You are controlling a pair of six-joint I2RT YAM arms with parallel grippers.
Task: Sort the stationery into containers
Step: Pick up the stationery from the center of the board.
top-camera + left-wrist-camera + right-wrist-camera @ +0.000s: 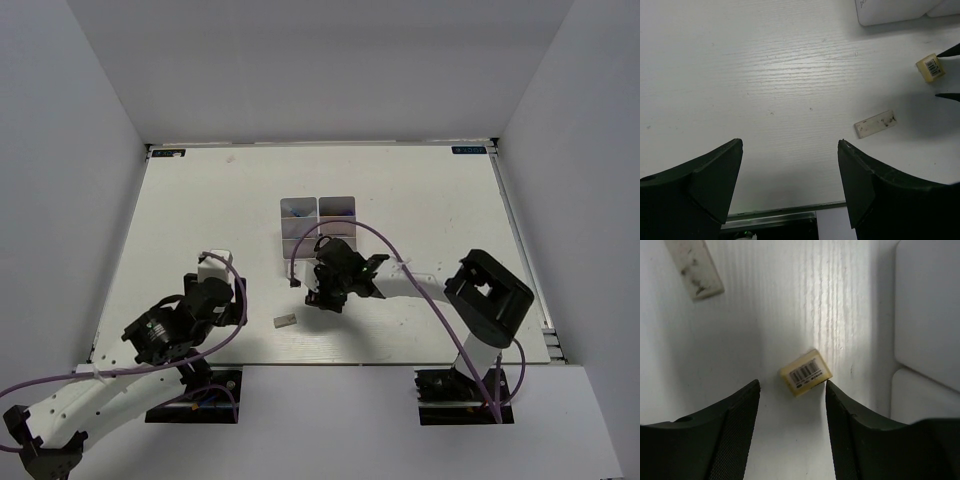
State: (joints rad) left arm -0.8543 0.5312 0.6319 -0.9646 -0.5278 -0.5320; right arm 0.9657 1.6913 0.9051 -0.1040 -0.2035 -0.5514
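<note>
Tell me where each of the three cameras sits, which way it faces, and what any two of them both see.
Top external: above and behind the bases, looking down on the table; shows the left arm, the right arm and the containers.
Left wrist: on the left arm, facing down at the table's near edge; its open fingers fill the bottom.
Right wrist: on the right arm, facing down at the beige eraser; its open fingers flank it.
Shared: both wrist views show the eraser and the flat block.
</note>
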